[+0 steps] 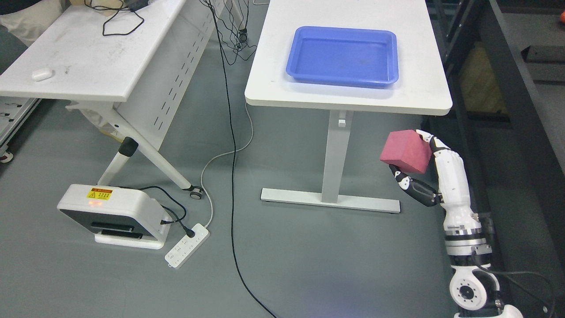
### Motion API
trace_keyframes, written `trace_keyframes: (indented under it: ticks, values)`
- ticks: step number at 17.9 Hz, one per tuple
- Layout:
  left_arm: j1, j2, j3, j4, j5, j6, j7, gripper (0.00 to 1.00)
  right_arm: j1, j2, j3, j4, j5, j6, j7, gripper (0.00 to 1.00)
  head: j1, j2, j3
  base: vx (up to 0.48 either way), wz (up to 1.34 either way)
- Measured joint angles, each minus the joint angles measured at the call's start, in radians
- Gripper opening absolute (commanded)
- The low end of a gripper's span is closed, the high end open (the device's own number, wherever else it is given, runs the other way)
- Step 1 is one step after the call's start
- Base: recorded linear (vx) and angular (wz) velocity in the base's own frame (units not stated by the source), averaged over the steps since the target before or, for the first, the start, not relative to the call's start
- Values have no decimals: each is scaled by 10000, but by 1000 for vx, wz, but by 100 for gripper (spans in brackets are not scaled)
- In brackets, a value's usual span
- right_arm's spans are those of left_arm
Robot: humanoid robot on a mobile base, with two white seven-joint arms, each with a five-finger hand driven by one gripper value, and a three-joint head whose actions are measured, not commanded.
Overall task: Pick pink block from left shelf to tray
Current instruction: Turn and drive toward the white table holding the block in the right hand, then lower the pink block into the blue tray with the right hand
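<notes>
We see the right robot hand (415, 165) coming up from the lower right edge of the head view, forearm nearly vertical; it's pinching the pink block (406, 151), thumb under the block's lower left corner, fingers (435, 143) wrapped along its right and top side; block is tilted, one corner pointing up, held in the air over the grey floor (287, 256), touching nothing else.

Up and to the left of the robot hand we have the white counter (423, 88); its front edge sits above the block, well apart from it; the blue tray (344, 57) rests on that counter, further up and left of the hand, lying flat.

The counter's leg and foot (331, 201) stand just left of the hand, at about wrist level.

Far left of the hand: a second white counter (88, 66) with a black cable (117, 20) and a small white case (42, 73) on it; below it a white box-shaped device (112, 216) on the floor, with a white power strip (187, 245) beside it; a long black cable (231, 154) runs down the floor between the two counters.

To the right of the hand we see dark shelf framing (521, 88).
</notes>
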Motion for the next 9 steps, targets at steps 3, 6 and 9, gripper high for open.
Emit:
trace_keyframes:
  ticks: [3, 6, 9]
  values:
    - [0, 0, 0, 0, 0, 0, 0, 100, 3, 0, 0, 0, 0, 0, 0, 6, 0, 0, 0, 346, 76]
    - [0, 0, -1, 0, 0, 0, 0, 100, 4, 0, 0, 0, 0, 0, 0, 6, 0, 0, 0, 315, 119]
    - [0, 0, -1, 0, 0, 0, 0, 100, 6, 0, 0, 0, 0, 0, 0, 6, 0, 0, 0, 288, 69]
